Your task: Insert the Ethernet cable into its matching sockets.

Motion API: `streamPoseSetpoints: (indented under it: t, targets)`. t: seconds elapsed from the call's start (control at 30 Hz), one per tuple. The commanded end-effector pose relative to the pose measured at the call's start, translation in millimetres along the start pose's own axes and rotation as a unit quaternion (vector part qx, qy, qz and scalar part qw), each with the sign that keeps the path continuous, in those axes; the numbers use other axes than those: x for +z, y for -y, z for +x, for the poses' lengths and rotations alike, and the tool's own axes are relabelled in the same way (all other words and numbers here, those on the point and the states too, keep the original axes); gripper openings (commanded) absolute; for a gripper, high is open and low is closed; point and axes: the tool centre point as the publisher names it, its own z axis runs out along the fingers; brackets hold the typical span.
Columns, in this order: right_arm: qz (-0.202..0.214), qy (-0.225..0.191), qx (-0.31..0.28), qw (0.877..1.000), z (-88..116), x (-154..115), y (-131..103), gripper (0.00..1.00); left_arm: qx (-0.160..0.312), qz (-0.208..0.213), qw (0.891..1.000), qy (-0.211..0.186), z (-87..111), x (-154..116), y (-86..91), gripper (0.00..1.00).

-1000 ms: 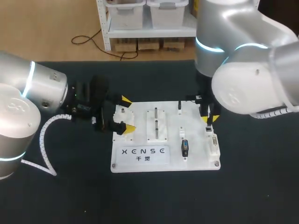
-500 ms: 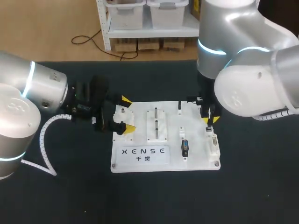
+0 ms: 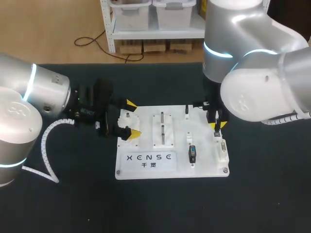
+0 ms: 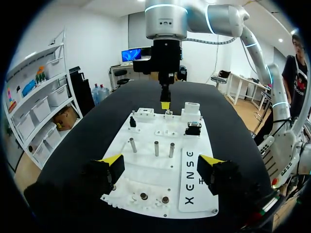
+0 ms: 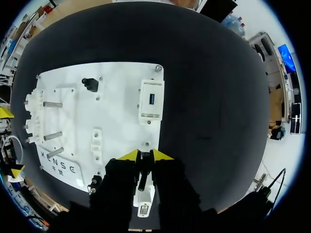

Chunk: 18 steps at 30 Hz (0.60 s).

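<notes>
The white socket board (image 3: 146,167) lies mid-table. My right gripper (image 3: 217,125) hangs over its right edge, by a small white socket block (image 3: 217,132). In the right wrist view the right gripper (image 5: 145,155) has its yellow tips close together on a thin dark Ethernet plug (image 5: 142,172), with a white socket block (image 5: 144,200) showing in the gap under it. My left gripper (image 3: 130,118) is open, its fingers straddling the board's left edge without touching anything. In the left wrist view the left gripper (image 4: 159,166) stands wide over the board (image 4: 146,170).
On the board stand three metal pegs (image 3: 162,127), a black and blue connector (image 3: 192,154), a white block with a blue-faced port (image 5: 151,99) and a small black plug (image 5: 90,83). Dark tabletop surrounds the board.
The right arm's upper body swayed slightly right and back. Both grippers stay where they were.
</notes>
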Motion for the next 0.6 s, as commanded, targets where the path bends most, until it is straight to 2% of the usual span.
streamPoseSetpoints:
  t: [0.03,0.6]
  targets:
    - [0.0,-0.001,-0.001,1.0,1,3,-1,0.0,0.001,0.0,1.0,0.003,1.7,0,-0.3,1.0]
    - [0.006,-0.013,-0.003,1.0,4,16,0,0.0,0.001,0.0,1.0,0.003,1.7,0,-0.3,1.0]
